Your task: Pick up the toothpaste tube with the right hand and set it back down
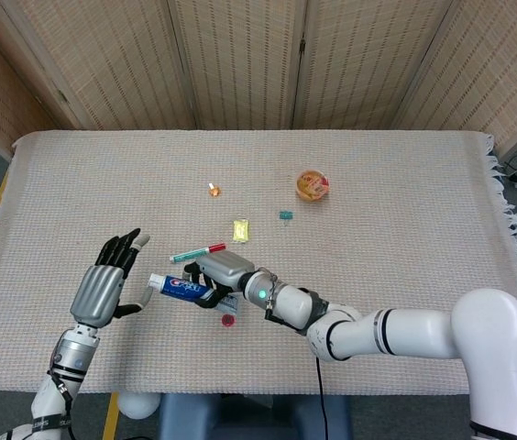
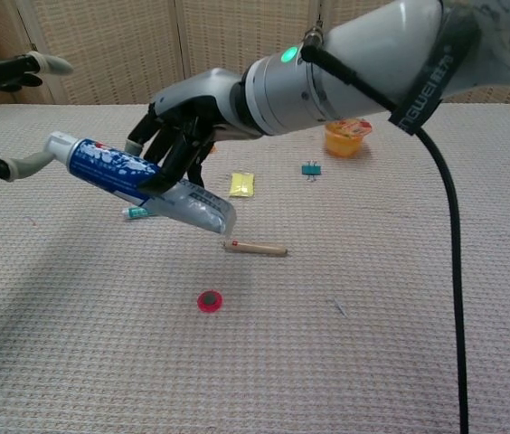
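Near to far: red disc [image 2: 209, 301] and brown stick [image 2: 255, 248] lie on the table [image 2: 373, 362], and above them the right hand [image 2: 181, 122] is clamped round the middle of the toothpaste tube [image 2: 137, 183], held off the cloth, cap left, crimp drooping right. Tube looks light, soft and squashy, so mid-body is the safe hold. Only the chest view shows the air gap; only the head view shows the whole left hand [image 1: 104, 284], fingers spread, empty, beside the cap.
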